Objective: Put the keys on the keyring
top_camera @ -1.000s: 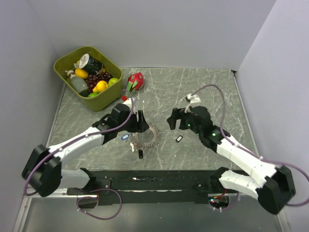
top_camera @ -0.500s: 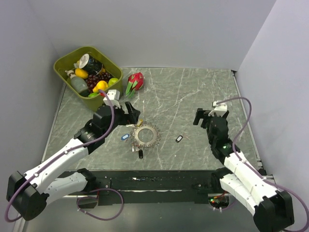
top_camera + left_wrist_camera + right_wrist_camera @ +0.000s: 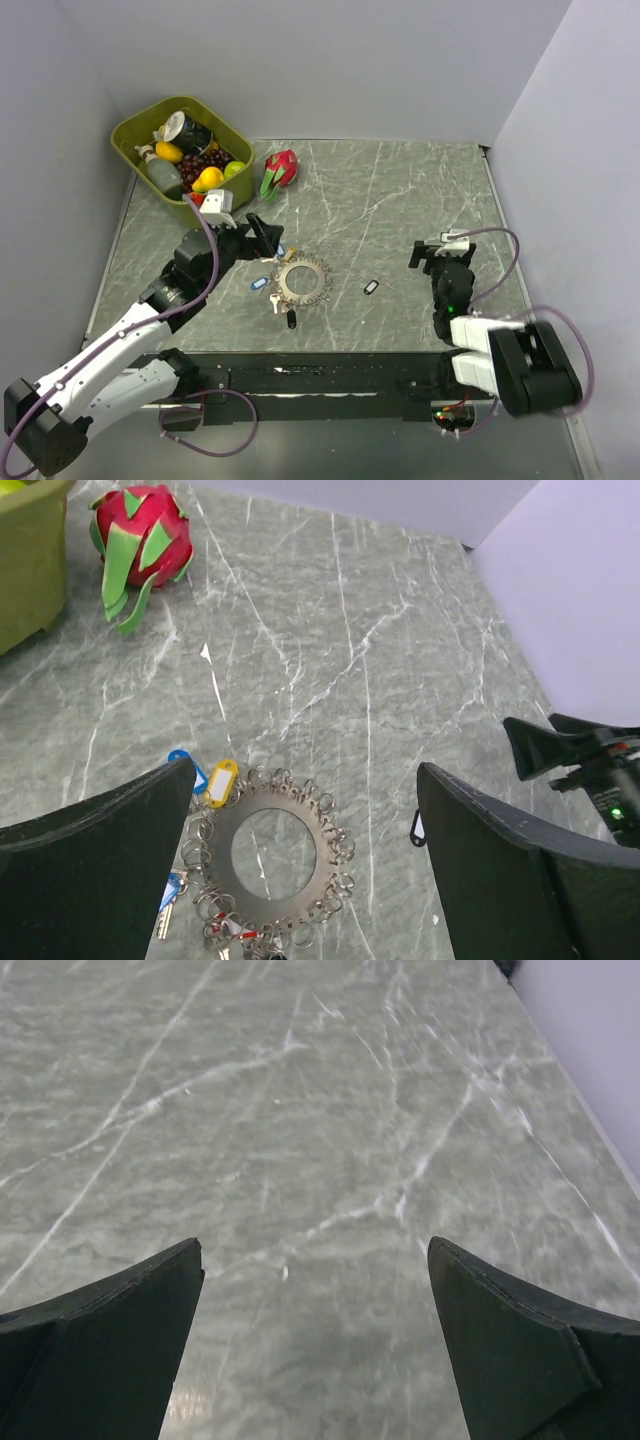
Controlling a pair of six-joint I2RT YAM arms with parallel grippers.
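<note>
The keyring [image 3: 303,281] lies flat on the marble table, a toothed metal disc with small rings; it also shows in the left wrist view [image 3: 326,865]. Keys with yellow [image 3: 220,782], blue [image 3: 170,895] and red [image 3: 228,930] tags hang at its edge. A black-tagged key [image 3: 371,287] lies loose to its right and also shows in the left wrist view [image 3: 416,827]. Another black tag [image 3: 291,319] lies below the ring. My left gripper [image 3: 268,238] [image 3: 305,770] is open and empty, up and left of the ring. My right gripper [image 3: 437,252] [image 3: 315,1245] is open and empty over bare table at the right.
A green bin [image 3: 135,150] with fruit and cans stands at the back left. A dragon fruit [image 3: 281,169] lies beside it and shows in the left wrist view [image 3: 140,540]. Walls close in the left, back and right sides.
Both arms have drawn back from the ring. The left gripper moved up and left, off the ring. The right arm folded back toward its base at the right.
</note>
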